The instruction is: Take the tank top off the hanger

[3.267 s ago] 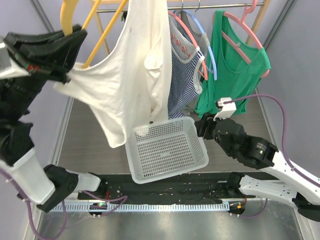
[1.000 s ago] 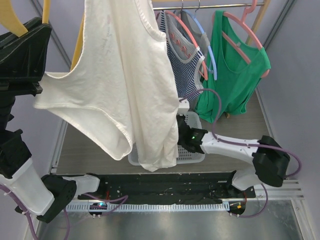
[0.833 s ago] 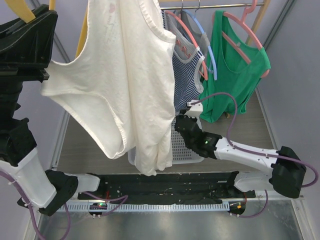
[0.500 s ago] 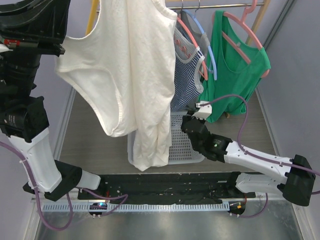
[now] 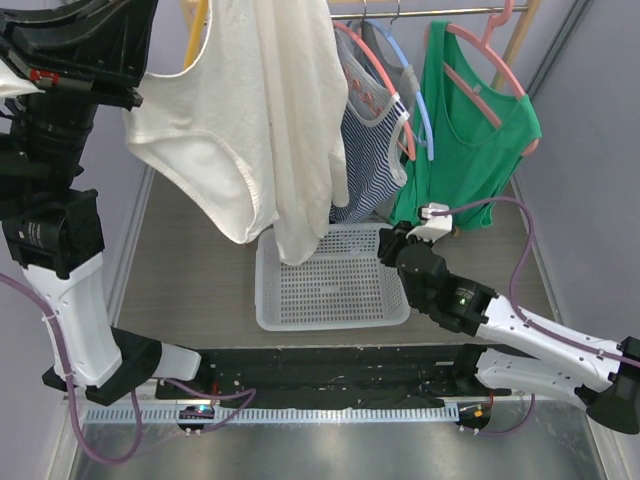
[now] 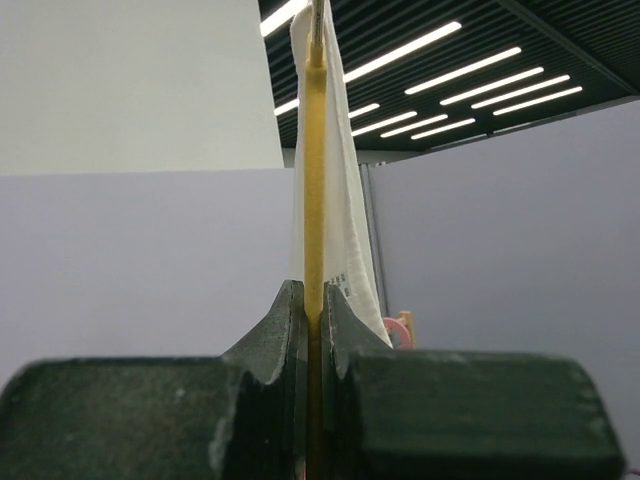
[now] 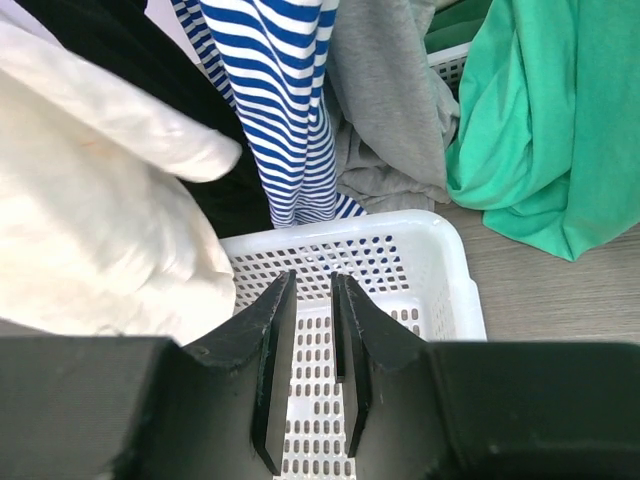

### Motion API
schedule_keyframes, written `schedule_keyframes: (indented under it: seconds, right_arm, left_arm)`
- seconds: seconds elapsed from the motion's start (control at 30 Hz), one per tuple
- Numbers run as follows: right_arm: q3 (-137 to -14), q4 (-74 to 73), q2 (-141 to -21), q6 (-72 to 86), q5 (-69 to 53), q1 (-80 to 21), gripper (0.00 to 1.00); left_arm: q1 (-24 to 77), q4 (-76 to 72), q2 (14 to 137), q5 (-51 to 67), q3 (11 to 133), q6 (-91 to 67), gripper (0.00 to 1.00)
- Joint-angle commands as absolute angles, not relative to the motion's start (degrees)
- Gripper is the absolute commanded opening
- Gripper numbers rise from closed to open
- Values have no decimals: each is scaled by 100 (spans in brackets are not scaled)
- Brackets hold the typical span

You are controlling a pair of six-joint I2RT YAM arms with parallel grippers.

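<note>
My left gripper (image 6: 313,300) is pinched tight on one yellow hanger (image 6: 315,180). The one white tank top (image 5: 260,120) is on that hanger and hangs down just to the right of this gripper. My right gripper (image 7: 312,285) has a small gap between its jaws and holds nothing. One white basket (image 7: 440,250) sits right under it. Past its tips hang four more tops: one black top, one striped top (image 7: 270,100), one grey top (image 7: 385,100) and one green top (image 7: 530,120).
</note>
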State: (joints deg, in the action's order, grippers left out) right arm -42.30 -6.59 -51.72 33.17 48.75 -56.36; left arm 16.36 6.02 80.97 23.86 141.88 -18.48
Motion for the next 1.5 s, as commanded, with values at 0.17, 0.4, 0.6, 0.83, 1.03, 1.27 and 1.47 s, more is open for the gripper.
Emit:
schedule_keyframes:
  seconds: [0.17,0.4,0.6,0.83,1.03,1.27,1.47]
  right_arm:
    - [-4342,-800,-4896,3261,5045,-5634,30]
    - [-4359,-896,-4852,3217,5089,-5634,31]
    - [-4324,-923,-4930,3234,5071,-5634,31]
    - [-4263,-1037,-4966,3322,5045,-5634,32]
    - [-4236,-1098,-4817,3340,5062,-5634,32]
    - [-4087,-1195,-4553,3428,5071,-5634,33]
    - [-4008,-1239,-4421,3489,5098,-5625,33]
  left_arm:
    - [1608,677,7120,3277,12587,-2672,0]
    - [1608,756,7180,3867,12953,-3023,0]
    - [1617,729,7374,3981,13945,-3059,0]
    - [1565,527,7357,4104,14362,-3164,0]
    - [1547,536,7155,4166,13712,-2989,0]
    - [1547,729,7189,4008,13360,-2391,0]
    - [1538,747,7461,3859,13543,-2110,0]
